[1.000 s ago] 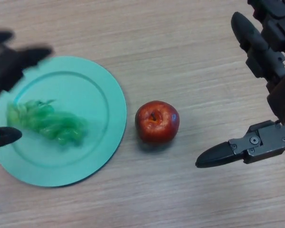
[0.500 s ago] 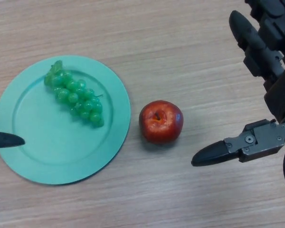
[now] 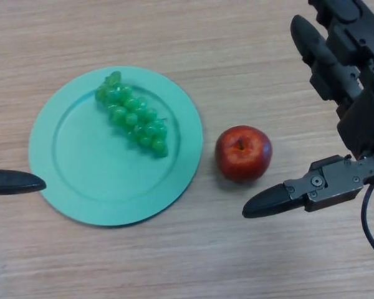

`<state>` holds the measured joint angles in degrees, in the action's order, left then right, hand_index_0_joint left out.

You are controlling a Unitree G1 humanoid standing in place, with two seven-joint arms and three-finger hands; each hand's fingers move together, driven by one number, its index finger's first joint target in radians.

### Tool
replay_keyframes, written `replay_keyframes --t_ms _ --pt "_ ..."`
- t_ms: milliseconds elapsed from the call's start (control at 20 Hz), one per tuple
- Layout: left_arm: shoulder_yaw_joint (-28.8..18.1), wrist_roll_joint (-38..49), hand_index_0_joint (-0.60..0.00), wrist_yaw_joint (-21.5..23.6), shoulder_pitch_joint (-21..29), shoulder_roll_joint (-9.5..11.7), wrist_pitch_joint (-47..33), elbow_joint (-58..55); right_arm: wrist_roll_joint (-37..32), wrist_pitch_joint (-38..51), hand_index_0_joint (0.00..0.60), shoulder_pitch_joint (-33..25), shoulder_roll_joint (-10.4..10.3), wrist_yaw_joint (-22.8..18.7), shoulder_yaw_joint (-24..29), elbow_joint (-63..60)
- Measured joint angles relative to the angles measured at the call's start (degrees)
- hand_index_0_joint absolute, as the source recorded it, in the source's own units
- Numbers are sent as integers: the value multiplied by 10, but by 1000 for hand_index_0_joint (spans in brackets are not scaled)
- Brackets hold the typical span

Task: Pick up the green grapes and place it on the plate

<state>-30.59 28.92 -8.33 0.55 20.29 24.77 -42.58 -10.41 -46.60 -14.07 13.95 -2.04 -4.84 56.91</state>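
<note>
A: Grapes first. How would the green grapes (image 3: 132, 121) handle?

B: Light, I'd guess. A knobbly bunch, soft or loosely jointed, so it probably flops if lifted by one end. Smooth berries, maybe a bit slippery. Best hold looks like across the thick middle of the bunch, or a pinch at the stem end at the upper left.

A: Looks?

B: Bright green, small round berries packed in a tapering cluster, running diagonally from upper left to lower right. A thin stalk bit sticks out on the right side.

A: Where is it?

B: Lying on the plate (image 3: 81, 187), in the upper middle part, inside the rim. Teal round plate, flat on the wooden counter (image 3: 193, 37). Nothing is touching the bunch. Judging by that, the placing looks done.

A: Hands?

B: Left robot hand (image 3: 12, 182): only one dark fingertip shows at the left edge, just beside the plate rim. Can't tell if it's spread or closed. Right robot hand (image 3: 336, 93) is on the right, fingers and thumb spread wide, holding nothing, well apart from the plate.

A: Anything else?

B: A red apple (image 3: 243, 153) on the counter between the plate and the right robot hand, close to the plate rim but not touching.
</note>
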Motion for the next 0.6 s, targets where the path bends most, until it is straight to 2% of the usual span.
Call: replay_keyframes --t_ms 200,450,600 --pt "1 21 0 6 1 2 36 -11 15 -1 0 3 -7 9 -18 0" --pt "6 17 0 7 9 3 36 -14 15 -2 0 6 -11 15 -17 0" --pt "13 11 0 13 17 3 36 -16 15 -2 0 12 -11 36 -7 0"
